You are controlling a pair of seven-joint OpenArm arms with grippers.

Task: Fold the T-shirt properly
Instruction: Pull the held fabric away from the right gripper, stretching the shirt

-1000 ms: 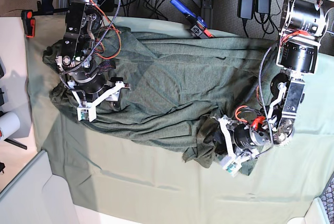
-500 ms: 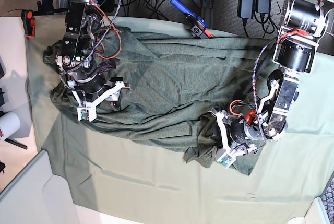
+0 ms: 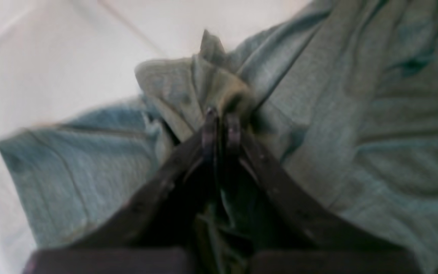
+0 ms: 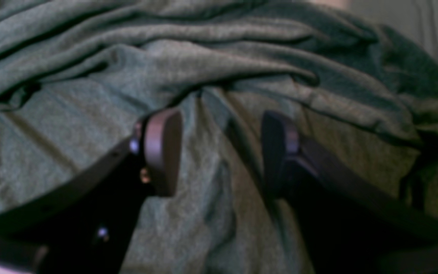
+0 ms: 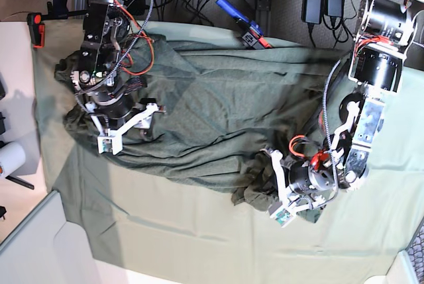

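Spread wide across the pale green surface, one T-shirt: dark grey-green knit, heathered, unfolded, wrinkled throughout, with long creases along its near edge and a bunched portion at the near edge on the left arm's side. Left tool: clenched, fingertips together at a raised ridge of the bunched fabric; whether cloth is pinched between them, cannot tell. Right tool: released, fingers well apart, above creased fabric on the shirt's other side, a narrow fold running between them. Also present, one blue marker-like object, beyond the shirt's far edge.
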